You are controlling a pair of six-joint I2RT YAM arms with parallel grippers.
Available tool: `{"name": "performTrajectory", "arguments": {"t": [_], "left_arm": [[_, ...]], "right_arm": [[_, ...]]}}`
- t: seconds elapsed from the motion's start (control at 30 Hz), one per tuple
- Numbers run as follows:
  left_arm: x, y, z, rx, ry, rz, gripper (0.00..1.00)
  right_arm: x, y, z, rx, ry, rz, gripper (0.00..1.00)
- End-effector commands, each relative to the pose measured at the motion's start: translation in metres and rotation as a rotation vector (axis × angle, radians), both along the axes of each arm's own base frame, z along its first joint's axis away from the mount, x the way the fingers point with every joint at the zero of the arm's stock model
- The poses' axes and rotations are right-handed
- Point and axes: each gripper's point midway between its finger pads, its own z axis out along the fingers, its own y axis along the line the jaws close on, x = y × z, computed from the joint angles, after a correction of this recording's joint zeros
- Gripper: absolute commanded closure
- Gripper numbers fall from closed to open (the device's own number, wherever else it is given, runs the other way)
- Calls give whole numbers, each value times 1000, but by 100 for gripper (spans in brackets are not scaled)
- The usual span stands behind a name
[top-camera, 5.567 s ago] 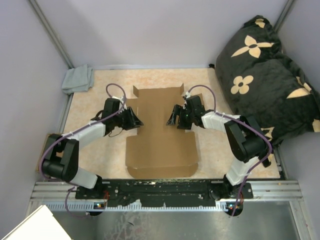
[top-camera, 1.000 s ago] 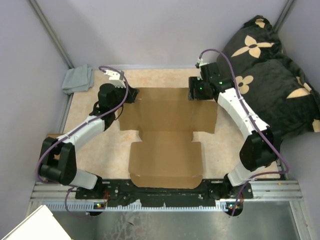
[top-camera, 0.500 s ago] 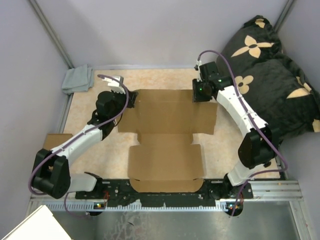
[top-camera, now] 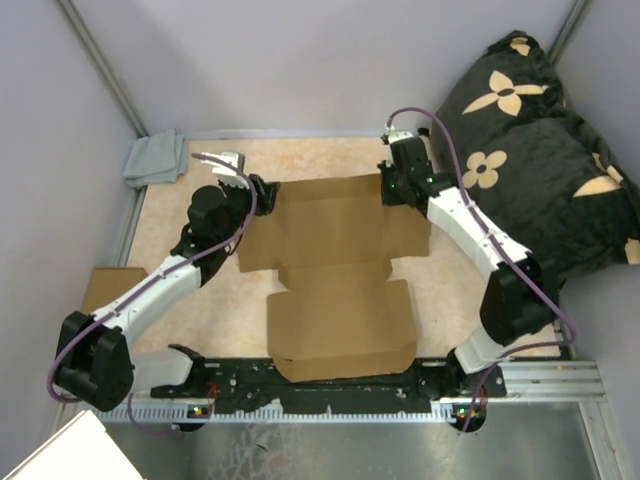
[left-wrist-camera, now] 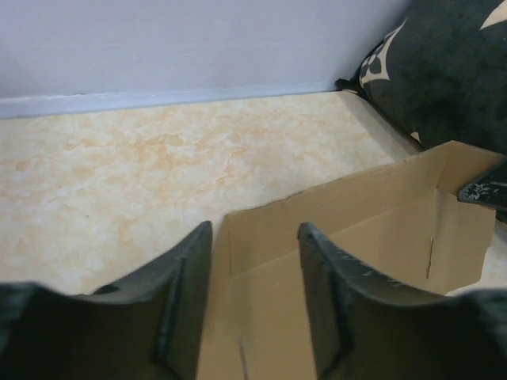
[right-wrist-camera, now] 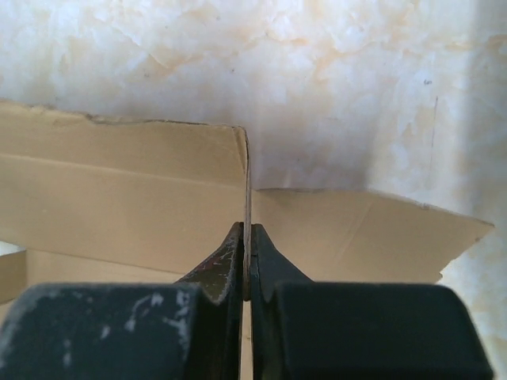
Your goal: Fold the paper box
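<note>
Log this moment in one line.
left claw: open astride box edge | right claw: shut on box edge | box: partly folded

The paper box (top-camera: 335,225) is plain brown, the cushion (top-camera: 545,170) black with cream flowers.

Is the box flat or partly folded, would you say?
Partly folded: the box has its far wall raised, and the right gripper pinches an upright flap.

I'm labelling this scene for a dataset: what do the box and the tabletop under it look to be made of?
The paper box: plain brown cardboard, matte, with thin raw cut edges and pressed creases. The tabletop: smooth beige marbled surface, possibly laminate or stone-look vinyl; the look leaves it open.
</note>
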Motion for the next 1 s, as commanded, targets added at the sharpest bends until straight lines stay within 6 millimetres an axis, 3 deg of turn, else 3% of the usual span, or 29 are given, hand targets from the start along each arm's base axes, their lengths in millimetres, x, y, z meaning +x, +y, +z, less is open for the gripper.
{"name": "performTrajectory", "arguments": {"t": [0.0,0.07,0.1,0.17,0.2,0.33,0.6,0.77,0.97], "left_arm": [[-6,-1,39,-8,-66,4,41],[-9,-5,42,-11,-65,-21,35],[-10,-8,44,-20,-64,-36,20],[-15,-18,46,-55,-50,-87,13],[-19,-24,45,-79,-33,-121,12],[-36,-46,44,-187,40,-248,10],[-60,-60,42,-327,154,-342,8],[-55,-62,25,-254,197,-343,11],[-53,-68,-4,-115,290,-358,16]], "right_arm": [[14,11,82,117,-443,-4,100],[10,17,97,153,-558,28,100],[7,20,102,167,-603,46,100],[0,23,108,196,-693,68,100],[-2,23,116,221,-757,65,100],[-12,23,103,253,-809,30,100],[-45,17,72,214,-1038,-104,100],[-61,16,60,185,-1112,-115,100],[-64,28,36,200,-999,-69,100]]}}
